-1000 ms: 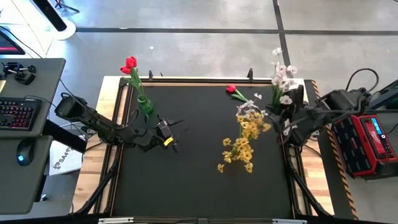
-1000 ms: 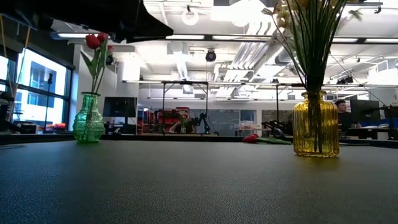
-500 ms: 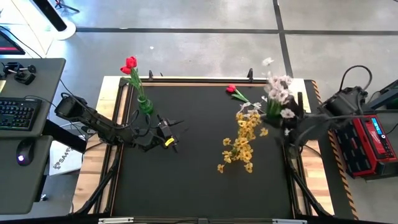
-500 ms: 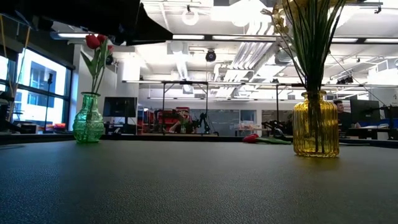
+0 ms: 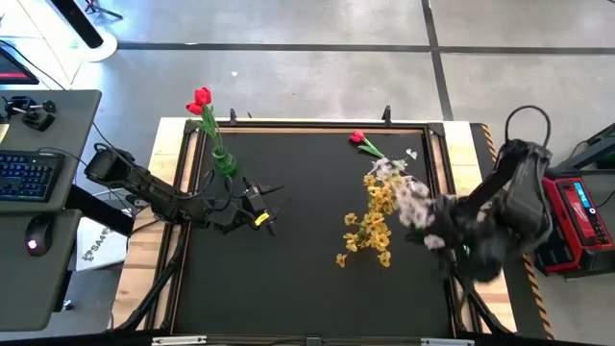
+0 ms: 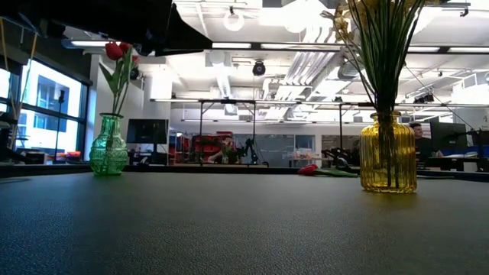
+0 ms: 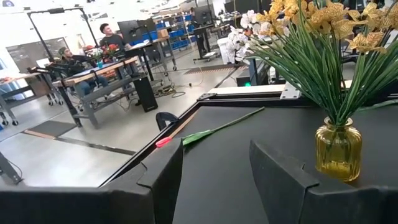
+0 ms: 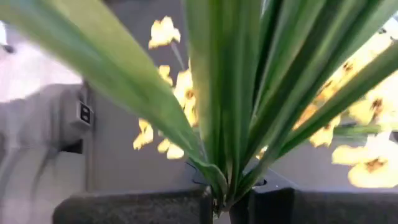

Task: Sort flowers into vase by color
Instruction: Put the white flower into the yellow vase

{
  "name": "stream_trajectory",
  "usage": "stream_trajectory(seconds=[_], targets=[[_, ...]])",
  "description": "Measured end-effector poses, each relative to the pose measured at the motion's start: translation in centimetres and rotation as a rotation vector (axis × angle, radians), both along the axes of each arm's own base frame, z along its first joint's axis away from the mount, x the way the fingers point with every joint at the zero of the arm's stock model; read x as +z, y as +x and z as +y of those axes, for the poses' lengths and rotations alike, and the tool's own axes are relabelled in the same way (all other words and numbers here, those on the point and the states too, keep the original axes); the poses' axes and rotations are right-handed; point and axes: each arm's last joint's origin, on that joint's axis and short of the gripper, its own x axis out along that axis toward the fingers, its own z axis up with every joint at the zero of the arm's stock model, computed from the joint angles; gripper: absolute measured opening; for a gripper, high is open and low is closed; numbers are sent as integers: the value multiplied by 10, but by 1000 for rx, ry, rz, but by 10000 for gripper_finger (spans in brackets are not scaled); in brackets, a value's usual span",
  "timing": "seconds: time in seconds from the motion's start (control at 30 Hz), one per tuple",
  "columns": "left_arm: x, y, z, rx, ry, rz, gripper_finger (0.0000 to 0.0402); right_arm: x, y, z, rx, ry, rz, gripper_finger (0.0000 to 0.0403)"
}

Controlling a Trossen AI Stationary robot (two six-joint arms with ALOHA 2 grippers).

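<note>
A green glass vase [image 5: 223, 161] with red tulips [image 5: 200, 99] stands at the far left; it also shows in the low view [image 6: 107, 145]. A yellow glass vase [image 6: 388, 153] holds yellow blossom sprays [image 5: 370, 226]. One red tulip [image 5: 363, 142] lies flat on the mat near the far edge. My right gripper [image 5: 450, 229] is shut on a whitish blossom spray [image 5: 415, 204], held beside the yellow sprays. My left gripper [image 5: 261, 208] is open and empty, low over the mat right of the green vase. My right gripper pinches the whitish spray's bundle of green stems and leaves [image 8: 222, 186] between its two fingers. The spray is lifted clear of the table. Its blossoms [image 5: 415, 204] point toward the table's left, next to the yellow sprays.
The black mat [image 5: 288, 279] is bare in its near half. A raised frame [image 5: 317, 125] runs round the mat. A red-and-black unit [image 5: 577, 221] sits off the right edge. People sit at benches in the room behind [image 7: 109, 37].
My right gripper has swung from the table's far right corner toward the near edge, carrying the whitish spray. The spray has tipped over from standing near the far right corner and now points left, beside the yellow sprays.
</note>
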Motion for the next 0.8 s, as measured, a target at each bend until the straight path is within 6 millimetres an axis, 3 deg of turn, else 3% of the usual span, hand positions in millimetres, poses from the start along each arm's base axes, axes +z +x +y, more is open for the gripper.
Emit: stream_trajectory(seconds=[0.2, 0.33, 0.47, 0.6, 0.8], targets=[[0, 0, 0, -1, 0, 0, 175, -50, -22, 23, -101, -104, -176, 0], [0, 0, 0, -1, -1, -1, 175, -95, -30, 22, -174, -178, -318, 0], [0, 0, 0, -1, -2, -4, 175, -125, -27, 8, -256, -238, -394, 0], [0, 0, 0, -1, -19, -14, 175, -136, -21, -1, -301, -297, -447, 0], [0, 0, 0, 0, -45, -30, 175, -131, -14, -4, -329, -326, -460, 0]])
